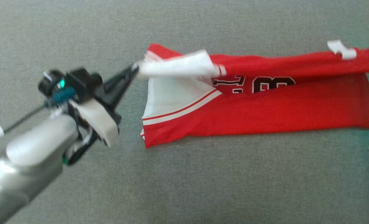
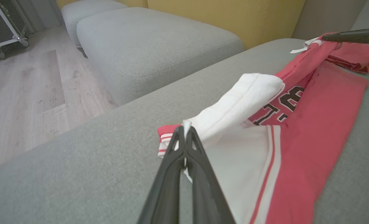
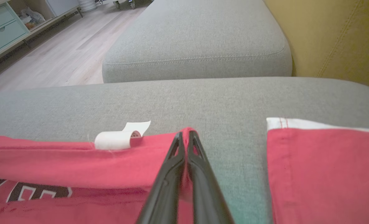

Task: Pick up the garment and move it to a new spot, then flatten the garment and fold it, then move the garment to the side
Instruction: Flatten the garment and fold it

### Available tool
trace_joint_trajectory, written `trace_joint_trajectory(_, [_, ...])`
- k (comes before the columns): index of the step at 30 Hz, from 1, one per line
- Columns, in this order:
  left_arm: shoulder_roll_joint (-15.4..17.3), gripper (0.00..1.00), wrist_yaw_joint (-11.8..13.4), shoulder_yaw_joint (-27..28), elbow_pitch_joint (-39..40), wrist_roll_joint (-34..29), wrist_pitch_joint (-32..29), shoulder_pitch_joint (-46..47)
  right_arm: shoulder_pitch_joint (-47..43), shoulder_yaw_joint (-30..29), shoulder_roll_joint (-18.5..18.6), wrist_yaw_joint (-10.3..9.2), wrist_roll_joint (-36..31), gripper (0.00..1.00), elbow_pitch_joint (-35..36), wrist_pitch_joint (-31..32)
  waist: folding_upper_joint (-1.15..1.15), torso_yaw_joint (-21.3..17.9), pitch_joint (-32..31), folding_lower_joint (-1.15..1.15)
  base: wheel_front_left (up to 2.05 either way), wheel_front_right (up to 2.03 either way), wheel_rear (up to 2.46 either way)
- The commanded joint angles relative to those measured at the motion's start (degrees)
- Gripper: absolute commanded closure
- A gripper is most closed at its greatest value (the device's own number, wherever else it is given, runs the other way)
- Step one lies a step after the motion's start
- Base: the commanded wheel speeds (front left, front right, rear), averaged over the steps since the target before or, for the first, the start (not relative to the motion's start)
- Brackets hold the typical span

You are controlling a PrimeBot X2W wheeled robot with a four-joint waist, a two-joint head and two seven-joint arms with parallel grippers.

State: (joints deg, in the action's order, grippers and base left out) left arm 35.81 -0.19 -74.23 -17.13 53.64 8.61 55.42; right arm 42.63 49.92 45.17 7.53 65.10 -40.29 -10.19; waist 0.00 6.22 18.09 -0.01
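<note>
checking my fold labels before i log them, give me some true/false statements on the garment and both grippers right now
1. The left gripper is shut on the white sleeve of the garment. True.
2. The right gripper hangs open above the garment. False: it is shut on a red edge of the garment, beside the white tag.
3. The garment lies on a wooden table. False: it lies on a grey cushion.
4. Black lettering shows on the red cloth. True.
</note>
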Motion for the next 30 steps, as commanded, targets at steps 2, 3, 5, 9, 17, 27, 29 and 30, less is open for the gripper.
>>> trace_joint_trajectory(2, [3.23, 1.0, 1.42, 2.19, 2.8, 0.12, 0.32, -0.11, -3.36, -0.3, 2.97, -0.04, 0.93, 1.0, 1.17, -1.24, 0.0, 0.52, -0.57, 0.01, 0.0, 0.0, 0.0])
trace_joint_trajectory(3, [3.49, 1.0, 1.99, 2.1, 3.73, 0.05, 0.44, -1.1, -4.44, -0.44, 3.17, -0.04, 1.23, 1.0, 1.42, -1.44, 0.0, 0.63, -0.73, 0.01, 0.0, 0.0, 0.0])
trace_joint_trajectory(5, [3.93, 1.0, 2.94, 1.96, 5.34, 0.09, 0.66, -3.04, -6.46, -0.78, 3.46, -0.04, 1.68, 1.0, 1.97, -1.86, 0.0, 0.73, -1.01, 0.01, 0.0, 0.0, 0.0])
trace_joint_trajectory(9, [4.68, 1.0, 4.59, 1.77, 8.12, 0.34, 0.88, -6.22, -9.77, -1.84, 3.74, -0.04, 2.27, 1.0, 2.54, -2.59, 0.0, 0.71, -1.5, 0.01, 0.0, 0.0, 0.0])
trace_joint_trajectory(17, [2.68, 0.0, 9.52, 2.72, 8.85, 1.47, 3.9, -11.95, -12.36, -5.88, 0.26, -0.04, 1.77, 0.0, 0.36, -3.79, 0.0, 0.44, -1.31, 0.01, 0.0, 0.0, 0.0])
trace_joint_trajectory(27, [-7.51, 0.0, 23.53, 18.67, 9.7, -8.62, 6.36, -25.47, -21.0, -20.42, -6.87, -0.04, -0.6, 0.0, 0.38, -4.78, 0.0, 2.0, -6.28, 0.01, 0.0, 0.0, 0.0])
trace_joint_trajectory(29, [-9.72, 0.0, 24.97, 23.02, 11.39, -12.66, 6.37, -29.56, -22.89, -23.07, -8.41, -0.04, -2.48, 0.0, 0.16, -4.79, 0.0, 2.66, -7.43, 0.01, 0.0, 0.0, 0.0])
trace_joint_trajectory(30, [-10.86, 0.0, 25.55, 24.97, 12.2, -14.69, 6.37, -31.59, -23.65, -24.25, -9.13, -0.04, -3.4, 0.0, -0.14, -4.79, 0.0, 3.06, -7.98, 0.01, 0.0, 0.0, 0.0])
